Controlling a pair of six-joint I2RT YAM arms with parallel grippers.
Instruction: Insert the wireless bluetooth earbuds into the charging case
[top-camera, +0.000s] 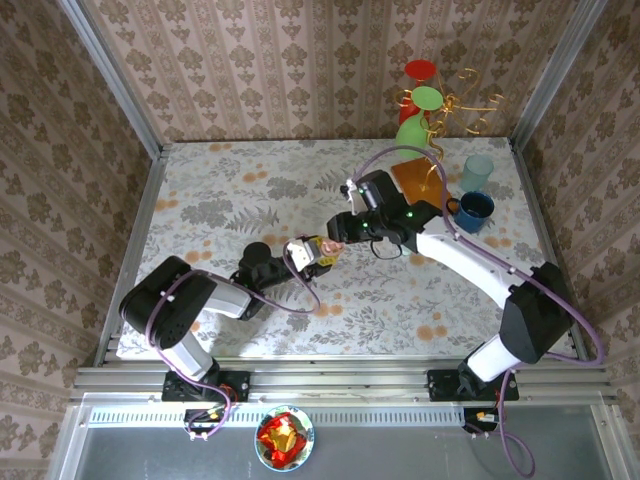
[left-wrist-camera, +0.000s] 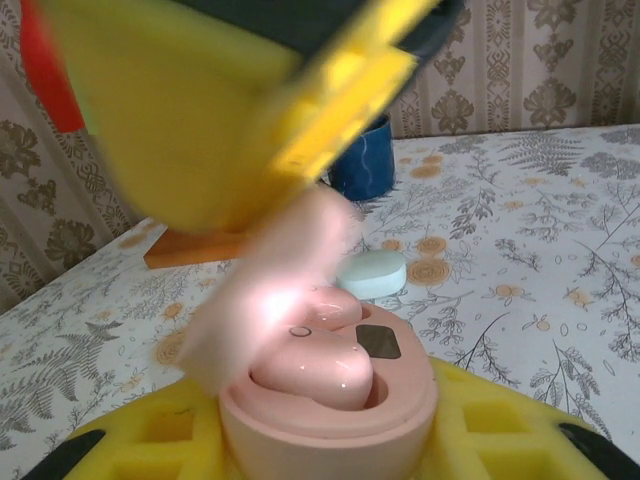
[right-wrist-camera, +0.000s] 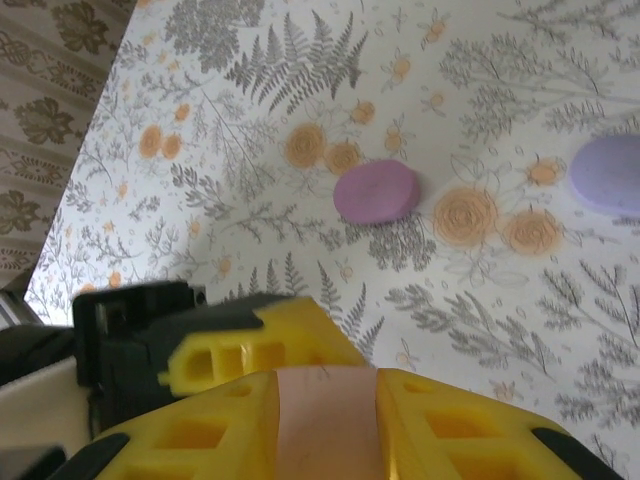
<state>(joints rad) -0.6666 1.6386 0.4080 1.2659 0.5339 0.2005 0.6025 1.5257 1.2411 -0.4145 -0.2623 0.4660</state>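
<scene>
My left hand (top-camera: 310, 253) is clamped on the pink case (left-wrist-camera: 330, 425). Its yellow fingers hug the base from either side and hold it mouth-up over the middle of the bench (top-camera: 240, 200). My right hand (right-wrist-camera: 325, 385) meets it there from the opposite side, fingers part open about a flat pink piece that I take for the case's lid (right-wrist-camera: 325, 435). In the left wrist view that piece is blurred, slanting up from the case's left rim to the right hand.

What matters sits right at the fingertips. The lid stands tilted over the open well, and a pink earbud (left-wrist-camera: 315, 375) lies in that well, long side running across it, with a dark square patch just beside. I cannot tell whether a second bud is seated.

I judge the coming move to be the right hand's, working that lid. Both arms stretch inward, forearms low. Further out, a mint case (left-wrist-camera: 372, 272) and a purple case (right-wrist-camera: 376, 192) rest on the bench.
</scene>
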